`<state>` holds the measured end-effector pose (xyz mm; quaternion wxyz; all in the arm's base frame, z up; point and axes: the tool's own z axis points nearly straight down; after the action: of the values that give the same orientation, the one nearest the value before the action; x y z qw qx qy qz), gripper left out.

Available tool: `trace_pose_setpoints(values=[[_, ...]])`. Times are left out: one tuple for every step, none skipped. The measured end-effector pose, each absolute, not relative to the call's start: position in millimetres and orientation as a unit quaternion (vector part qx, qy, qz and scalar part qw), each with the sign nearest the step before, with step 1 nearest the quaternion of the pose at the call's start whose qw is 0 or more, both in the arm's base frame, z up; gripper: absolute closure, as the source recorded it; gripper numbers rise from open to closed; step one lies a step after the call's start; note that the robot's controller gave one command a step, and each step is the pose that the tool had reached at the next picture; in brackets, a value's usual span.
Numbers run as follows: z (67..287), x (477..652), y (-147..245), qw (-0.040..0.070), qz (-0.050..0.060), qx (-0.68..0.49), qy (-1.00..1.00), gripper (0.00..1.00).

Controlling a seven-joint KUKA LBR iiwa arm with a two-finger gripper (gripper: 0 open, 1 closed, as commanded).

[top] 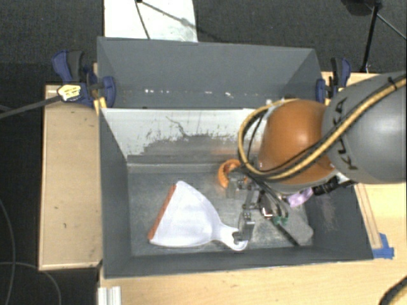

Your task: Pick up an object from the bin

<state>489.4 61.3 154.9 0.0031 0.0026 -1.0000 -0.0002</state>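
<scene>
**Gripper** (243, 229) lowered to the floor of the bin (191, 132), near the middle of the front wall. Its tip meets the narrow right end of a white fan-shaped object (186, 220) with an orange left edge. The object's broad body spreads toward the front-left corner. Whether the gripper is open or closed cannot be told. A small orange item (226, 170) lies behind it.

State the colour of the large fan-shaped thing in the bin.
The fan-shaped thing is white, with an orange-red strip along its left edge; best seen in the camera view.
</scene>
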Motion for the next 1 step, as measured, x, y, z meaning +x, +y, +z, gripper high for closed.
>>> trace_pose_setpoints(values=[[159.3, 491.1, 61.1, -0.001, 0.0, 0.002, -1.0, 0.0]])
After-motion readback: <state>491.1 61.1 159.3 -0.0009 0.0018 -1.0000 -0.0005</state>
